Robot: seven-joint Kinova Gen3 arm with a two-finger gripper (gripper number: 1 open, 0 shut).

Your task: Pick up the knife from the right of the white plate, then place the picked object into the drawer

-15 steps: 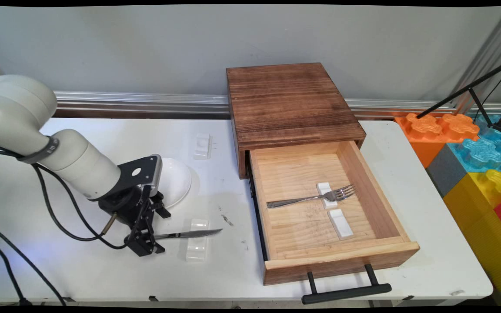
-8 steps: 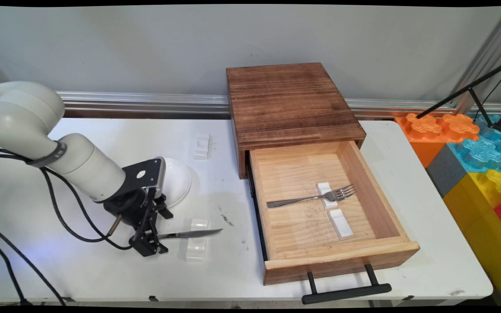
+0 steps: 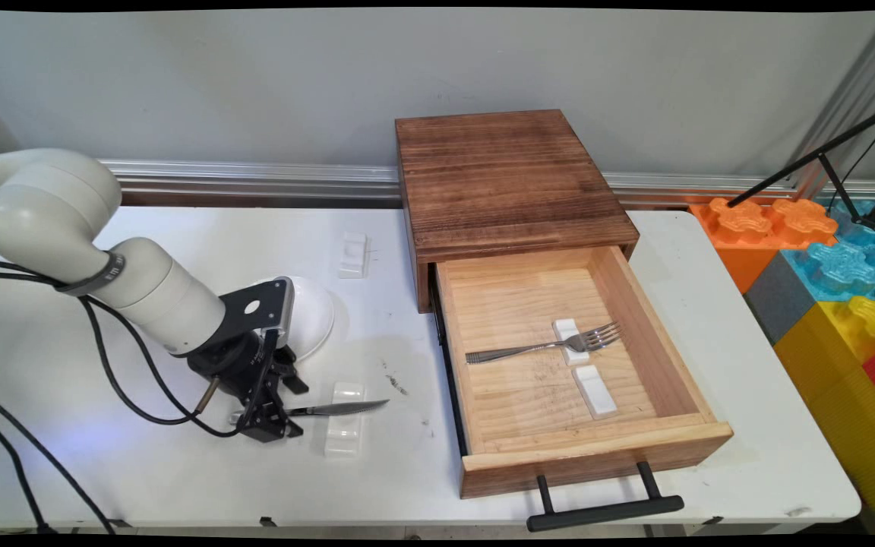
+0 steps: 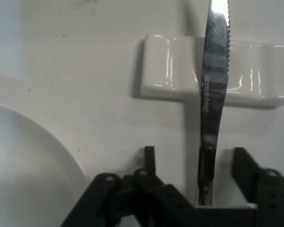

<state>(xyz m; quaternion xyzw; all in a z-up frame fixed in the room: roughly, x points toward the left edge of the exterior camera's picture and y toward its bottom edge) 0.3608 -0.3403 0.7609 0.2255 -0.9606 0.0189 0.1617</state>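
Observation:
My gripper (image 3: 269, 422) is down at the table's near left, open, with its fingers on either side of the handle of a serrated table knife (image 3: 335, 409). In the hand view the knife (image 4: 213, 90) runs up from between the fingers (image 4: 149, 158), with a gap on both sides. Its blade lies across a white cutlery rest (image 4: 180, 68). In the main view that rest (image 3: 346, 429) sits just right of the gripper. A white bowl (image 3: 312, 315) stands close behind the hand, and its rim (image 4: 33, 156) shows at the left of the hand view.
A dark wooden box (image 3: 506, 178) stands at the back with its pale drawer (image 3: 680, 380) pulled out toward me. A fork (image 3: 544, 348) lies in it across one of two white rests (image 3: 595, 391). Another rest (image 3: 352, 254) sits behind the bowl. Coloured foam blocks (image 3: 825, 258) lie right of the table.
The gripper has slid a little to the right along the table, closer in over the knife's handle. The knife, rests and drawer have not moved.

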